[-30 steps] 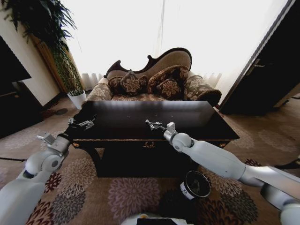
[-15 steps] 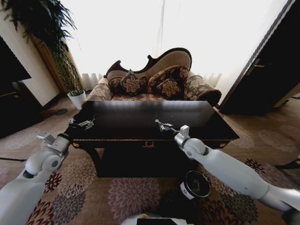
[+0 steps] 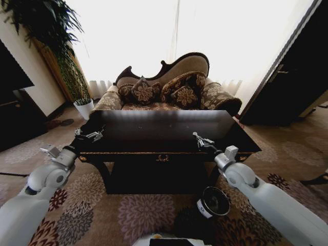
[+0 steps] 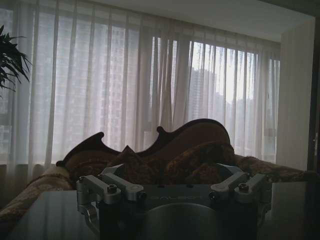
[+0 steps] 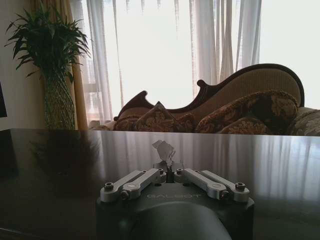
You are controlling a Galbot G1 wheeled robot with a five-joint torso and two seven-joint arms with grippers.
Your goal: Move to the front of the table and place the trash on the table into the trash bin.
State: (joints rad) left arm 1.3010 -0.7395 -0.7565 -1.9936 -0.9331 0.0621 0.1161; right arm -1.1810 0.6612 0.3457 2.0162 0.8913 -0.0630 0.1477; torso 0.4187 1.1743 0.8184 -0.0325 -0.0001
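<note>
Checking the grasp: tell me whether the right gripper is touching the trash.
Touching. The right wrist view shows the right gripper closed on a white piece of trash, which sticks up from between its fingertips.

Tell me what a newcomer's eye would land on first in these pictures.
First, the long dark table with its glossy top, set before a patterned sofa and bright curtained windows. Next, the right pincer over the table's right front part, shut on a small white paper wad. Last, the black trash bin on the carpet below the right arm; the left pincer hovers at the table's left front corner.
</note>
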